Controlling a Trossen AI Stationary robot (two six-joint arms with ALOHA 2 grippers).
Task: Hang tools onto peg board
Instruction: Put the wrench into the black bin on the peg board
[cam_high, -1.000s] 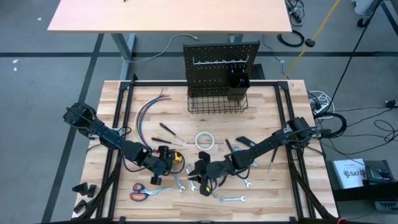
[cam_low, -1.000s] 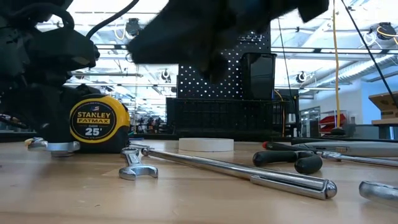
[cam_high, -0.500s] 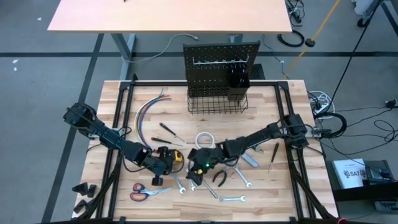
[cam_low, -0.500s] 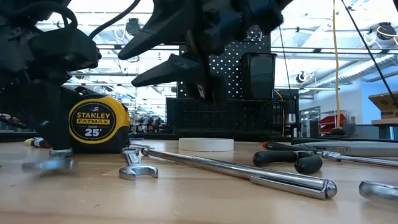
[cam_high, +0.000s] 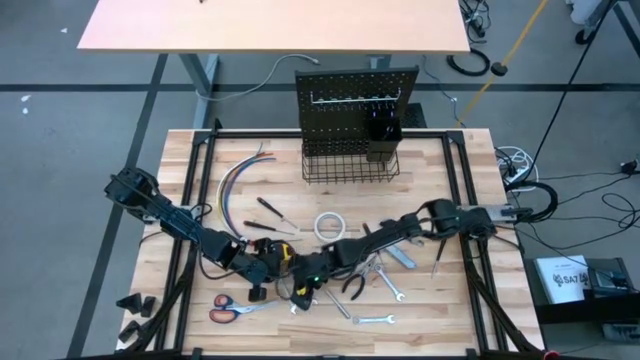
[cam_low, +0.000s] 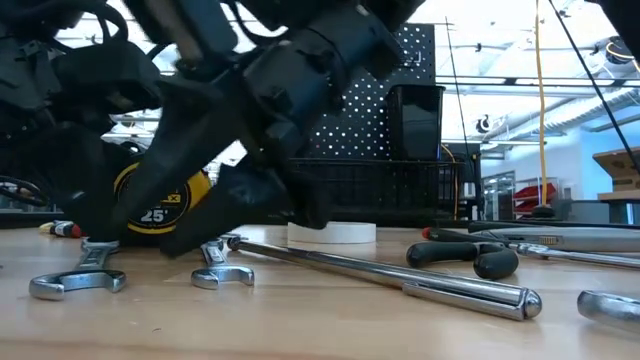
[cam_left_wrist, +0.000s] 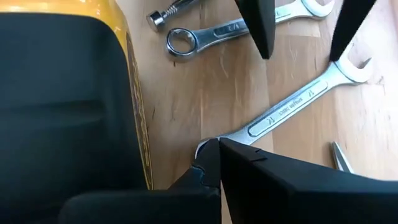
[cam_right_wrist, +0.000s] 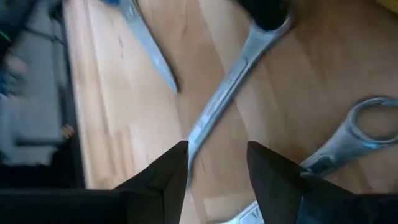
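right gripper (cam_right_wrist: 214, 165) open and empty, low over the table, a wrench (cam_right_wrist: 233, 81) lying just ahead between its fingertips, left gripper (cam_left_wrist: 214, 165) shut, pinching that wrench's (cam_left_wrist: 292, 106) ring end right beside the tape measure (cam_left_wrist: 134, 93), low view shows the peg board (cam_high: 355, 105) well beyond both

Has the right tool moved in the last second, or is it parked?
Yes. In the low view the right tool has come down toward the table, ending close to the left tool by the yellow tape measure.
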